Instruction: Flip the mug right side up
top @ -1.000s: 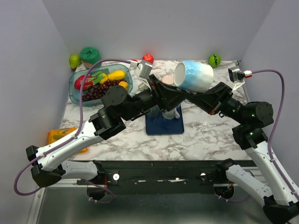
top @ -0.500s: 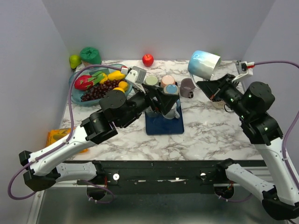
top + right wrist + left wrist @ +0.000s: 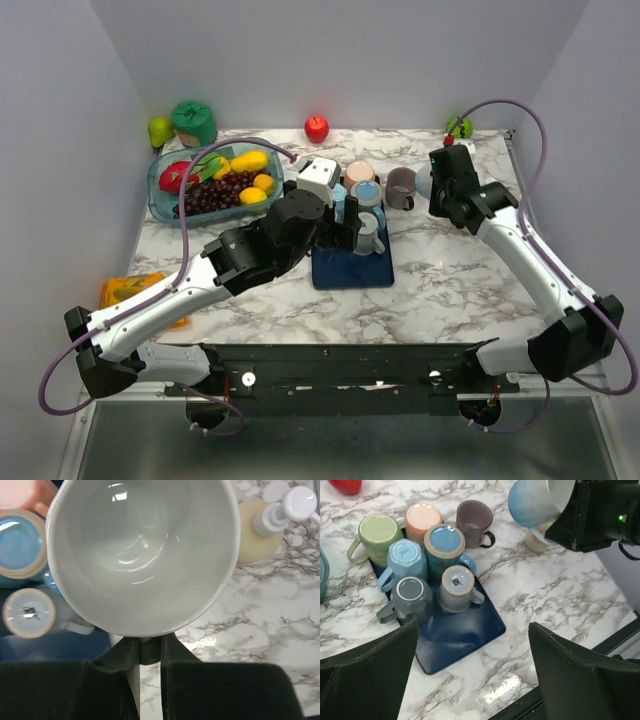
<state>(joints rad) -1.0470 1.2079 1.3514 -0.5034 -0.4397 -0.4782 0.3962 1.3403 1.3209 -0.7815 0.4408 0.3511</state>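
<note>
The mug (image 3: pixel 145 555), pale blue outside and white inside, shows its open mouth straight up to the right wrist camera. My right gripper (image 3: pixel 150 647) is shut on its handle just below the rim. From above, the right gripper (image 3: pixel 447 190) hides nearly all of the mug (image 3: pixel 424 183), which is well above the table at the back right. The left wrist view catches its blue wall (image 3: pixel 535 502) at the top edge. My left gripper (image 3: pixel 473 627) hangs open and holds nothing, above the front of the blue tray (image 3: pixel 455 645).
Several mugs stand upside down on the blue tray (image 3: pixel 350 268); a purple mug (image 3: pixel 402 186) stands upright beside it. A soap dispenser (image 3: pixel 265 530) is right next to the held mug. A fruit bowl (image 3: pixel 215 180) sits back left, a red apple (image 3: pixel 316 127) at the back.
The right arm brought the mug down from high over the tray to the back right and turned its mouth upward. The left gripper opened wide and drew back over the tray.
</note>
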